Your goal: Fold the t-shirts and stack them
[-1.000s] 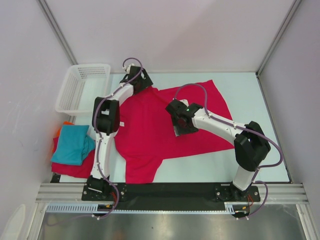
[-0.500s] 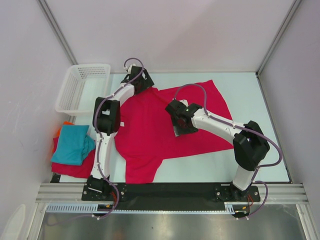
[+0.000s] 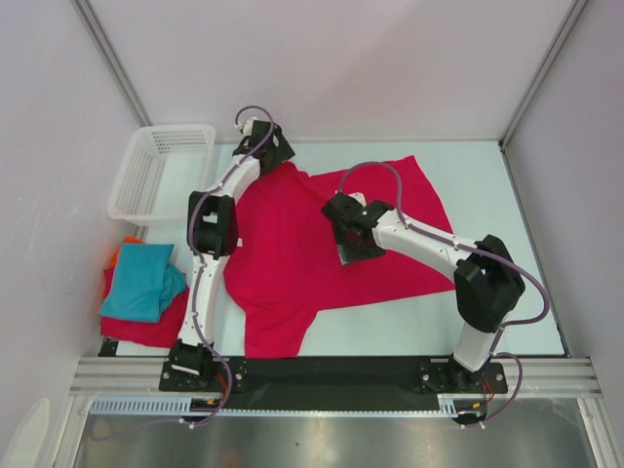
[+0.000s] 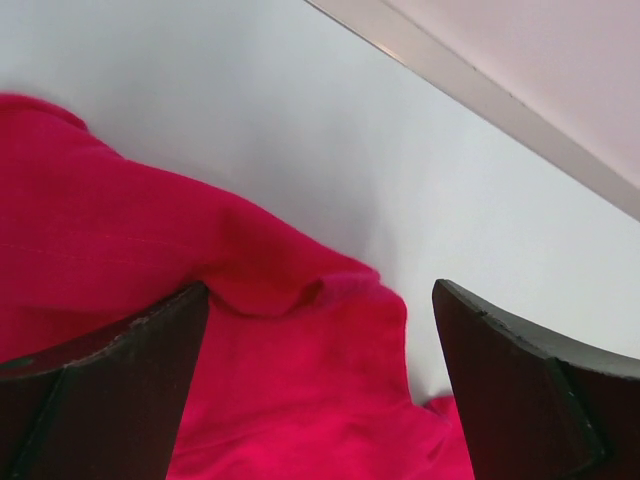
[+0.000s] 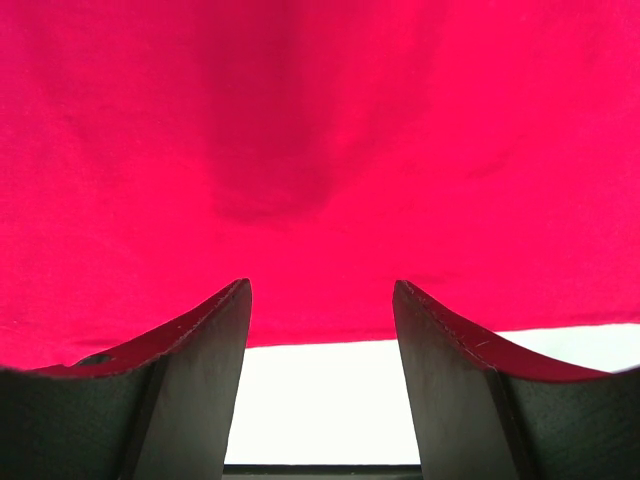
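The large crimson-red t-shirt lies spread open across the middle of the counter. One sleeve reaches toward the near edge and its right part runs toward the far-right corner. The left gripper is at the shirt's far-left portion, close to the counter's far edge. Its fingers stand wide apart with a raised ridge of crimson cloth lying between them and bare counter beyond. The right gripper is over the shirt's middle. Its fingers are likewise apart, the cloth's hem crossing just beyond the tips and white counter showing in the gap. Whether the tips touch the cloth or hang just above it is hard to tell from these views, but nothing appears clamped. At the near-left corner sits a stack of folded shirts: a teal t-shirt on top, a red t-shirt under it, and an orange t-shirt peeking out at the far-left side. A white mesh basket stands at the far-left corner.
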You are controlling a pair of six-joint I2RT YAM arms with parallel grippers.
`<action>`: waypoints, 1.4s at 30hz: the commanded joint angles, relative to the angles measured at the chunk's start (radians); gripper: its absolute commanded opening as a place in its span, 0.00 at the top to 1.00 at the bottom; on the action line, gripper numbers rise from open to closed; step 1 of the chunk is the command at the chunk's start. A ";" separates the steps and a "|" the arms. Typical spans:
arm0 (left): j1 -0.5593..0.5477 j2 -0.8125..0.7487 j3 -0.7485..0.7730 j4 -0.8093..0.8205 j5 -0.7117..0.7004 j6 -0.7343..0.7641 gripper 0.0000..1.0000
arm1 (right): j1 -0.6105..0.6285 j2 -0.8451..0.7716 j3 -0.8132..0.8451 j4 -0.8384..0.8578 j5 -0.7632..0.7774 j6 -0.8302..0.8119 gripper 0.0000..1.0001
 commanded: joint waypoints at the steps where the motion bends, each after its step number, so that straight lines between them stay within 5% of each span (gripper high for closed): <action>1: 0.030 0.021 0.070 -0.010 -0.021 -0.023 0.01 | 0.001 0.021 0.050 -0.008 0.014 -0.013 0.36; 42: 0.040 0.113 0.142 0.298 0.172 -0.078 0.00 | 0.016 0.122 0.107 -0.008 0.004 -0.035 0.37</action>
